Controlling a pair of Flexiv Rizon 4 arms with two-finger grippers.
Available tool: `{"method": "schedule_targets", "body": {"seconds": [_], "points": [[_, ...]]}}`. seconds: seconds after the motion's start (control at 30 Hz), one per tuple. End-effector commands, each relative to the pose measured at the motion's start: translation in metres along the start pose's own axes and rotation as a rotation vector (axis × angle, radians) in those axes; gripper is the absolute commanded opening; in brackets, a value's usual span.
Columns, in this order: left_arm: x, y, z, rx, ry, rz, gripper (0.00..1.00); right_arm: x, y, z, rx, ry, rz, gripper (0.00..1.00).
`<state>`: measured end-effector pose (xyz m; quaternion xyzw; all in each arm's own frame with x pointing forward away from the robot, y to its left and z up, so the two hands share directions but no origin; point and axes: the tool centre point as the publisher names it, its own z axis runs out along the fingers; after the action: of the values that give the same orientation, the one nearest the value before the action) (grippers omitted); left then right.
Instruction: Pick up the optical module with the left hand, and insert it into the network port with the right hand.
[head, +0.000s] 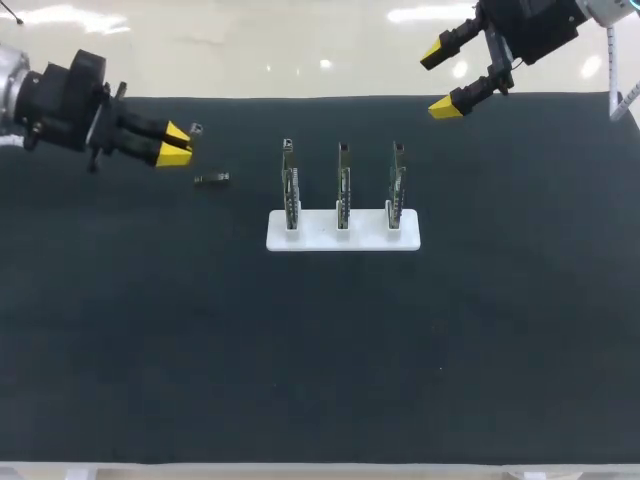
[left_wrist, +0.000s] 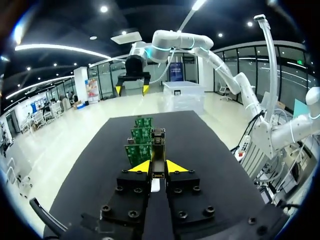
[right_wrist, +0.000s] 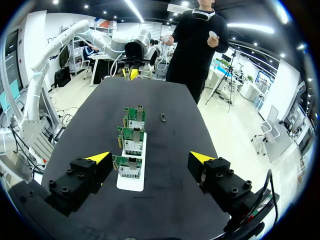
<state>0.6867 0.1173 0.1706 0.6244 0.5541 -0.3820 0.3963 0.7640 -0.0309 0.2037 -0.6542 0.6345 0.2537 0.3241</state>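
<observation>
My left gripper (head: 173, 146) hovers over the table's far left, shut on a slim dark optical module (left_wrist: 158, 149) that sticks out ahead of its yellow tips (left_wrist: 157, 166); the module's end (head: 196, 128) shows in the head view. Three upright green boards with network ports (head: 342, 185) stand in a white base (head: 343, 240) at mid-table, ahead of the left gripper (left_wrist: 139, 142). My right gripper (head: 446, 78) hangs open and empty above the far right edge; in its own view the fingers (right_wrist: 150, 157) are wide apart, with the boards (right_wrist: 131, 139) ahead.
A second small dark module (head: 211, 178) lies loose on the black mat (head: 320, 360) between the left gripper and the boards, also seen past the boards (right_wrist: 163, 117) in the right wrist view.
</observation>
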Motion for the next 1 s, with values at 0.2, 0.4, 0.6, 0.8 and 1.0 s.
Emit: {"method": "schedule_targets", "body": {"seconds": [0.2, 0.4, 0.6, 0.8, 1.0], "points": [[-0.018, -0.002, 0.038, 0.011, -0.086, -0.029, 0.00, 0.000, 0.000, 0.000, 0.001, -0.002, -0.001, 1.00], [-0.034, -0.001, 0.062, 0.026, -0.138, -0.047, 0.00, 0.000, 0.000, 0.000, 0.001, -0.002, -0.001, 1.00], [-0.044, 0.000, 0.079, 0.017, -0.177, -0.026, 0.00, 0.000, 0.000, 0.000, 0.001, -0.002, -0.001, 1.00], [-0.050, 0.001, 0.095, 0.033, -0.218, -0.012, 0.00, 0.000, 0.000, 0.000, 0.001, -0.002, -0.001, 1.00], [-0.058, 0.005, 0.109, 0.025, -0.249, 0.001, 0.00, 0.000, 0.000, 0.000, 0.001, -0.002, -0.001, 1.00]]}}
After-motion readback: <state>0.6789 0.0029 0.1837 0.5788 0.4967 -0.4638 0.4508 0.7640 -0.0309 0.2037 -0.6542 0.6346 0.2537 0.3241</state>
